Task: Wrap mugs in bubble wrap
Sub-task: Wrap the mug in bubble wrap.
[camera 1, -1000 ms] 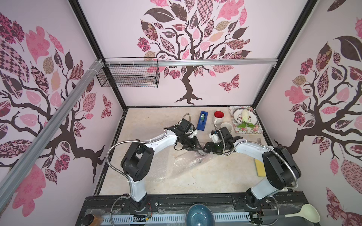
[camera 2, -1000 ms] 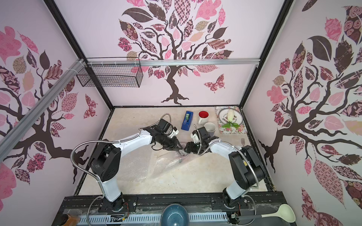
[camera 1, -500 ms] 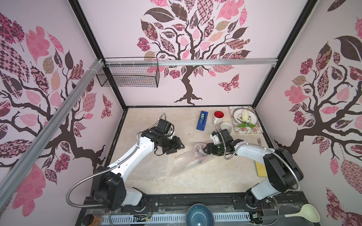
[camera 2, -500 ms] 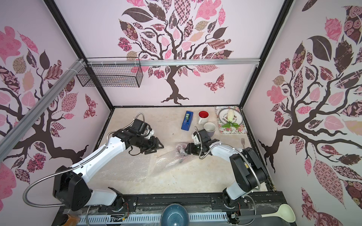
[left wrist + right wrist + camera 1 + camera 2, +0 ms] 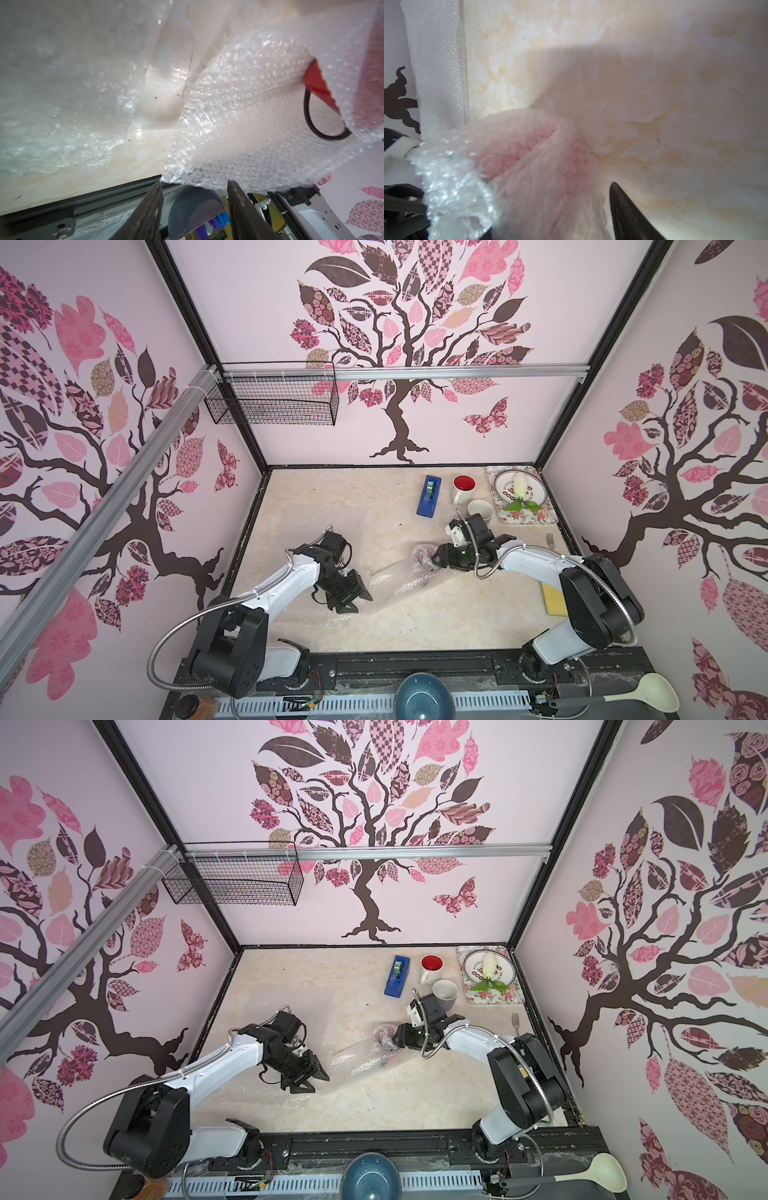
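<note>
While the table is carrying the job, the wrap is trailing from the right pincer toward the left pincer, with its loose edge just ahead of the left tips. The red mug is lying half-rolled at the right pincer's tips, its handle showing through a gap in the folds. Left jaws are standing apart, empty. Right jaws are flanking the bundle; clamped or not, cannot tell.

Likely step: rolling on. Be taking the loose edge low and drawing it taut over the handle, with the right side pinning the mug against rolling.
</note>
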Available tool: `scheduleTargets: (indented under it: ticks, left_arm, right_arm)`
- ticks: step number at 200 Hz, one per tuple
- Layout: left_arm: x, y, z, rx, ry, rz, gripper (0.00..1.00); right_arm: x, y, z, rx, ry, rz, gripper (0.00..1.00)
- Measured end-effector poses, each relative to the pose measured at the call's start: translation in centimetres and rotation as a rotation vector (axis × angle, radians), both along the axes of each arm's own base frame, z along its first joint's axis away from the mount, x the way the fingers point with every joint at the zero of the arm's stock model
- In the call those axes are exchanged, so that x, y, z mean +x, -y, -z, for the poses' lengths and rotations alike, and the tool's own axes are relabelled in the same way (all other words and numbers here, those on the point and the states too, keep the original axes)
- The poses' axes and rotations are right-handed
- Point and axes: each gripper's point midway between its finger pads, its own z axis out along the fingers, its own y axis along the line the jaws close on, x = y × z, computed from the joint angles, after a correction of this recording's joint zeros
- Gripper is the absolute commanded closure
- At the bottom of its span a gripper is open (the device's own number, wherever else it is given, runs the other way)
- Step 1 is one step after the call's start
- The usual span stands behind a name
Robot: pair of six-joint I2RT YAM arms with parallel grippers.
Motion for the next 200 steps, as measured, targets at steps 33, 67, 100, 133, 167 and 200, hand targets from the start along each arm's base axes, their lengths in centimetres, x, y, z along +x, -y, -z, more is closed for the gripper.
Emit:
scheduleTargets:
  ticks: [33, 67, 100, 133, 167, 200]
  left_arm:
    - [0.4, 0.9, 1.3, -0.047, -0.018, -0.025, 0.49]
    - [0.8, 1.3, 2.5, -0.067, -0.030, -0.041, 0.50]
    - [0.1, 0.6, 3.1, -0.029, -0.039, -0.023, 0.44]
    - [-0.8, -0.4, 3.4, 0.021, -0.033, -0.008, 0.42]
    - [-0.4, 0.3, 3.8, -0.021, -0.044, -0.037, 0.47]
    - [1.2, 2.3, 3.8, -0.084, -0.007, -0.046, 0.93]
  right_arm:
    - [-0.1, -0.1, 0.0, 0.002, -0.002, 0.000, 0.41]
    - [-0.1, -0.1, -0.1, 0.001, -0.004, 0.000, 0.41]
    - [-0.1, -0.1, 0.0, -0.001, -0.009, -0.001, 0.41]
    - [-0.2, -0.1, 0.0, -0.001, -0.010, -0.001, 0.41]
    - [-0.2, -0.1, 0.0, -0.002, -0.011, -0.001, 0.41]
    - [-0.2, -0.1, 0.0, 0.001, -0.013, -0.001, 0.46]
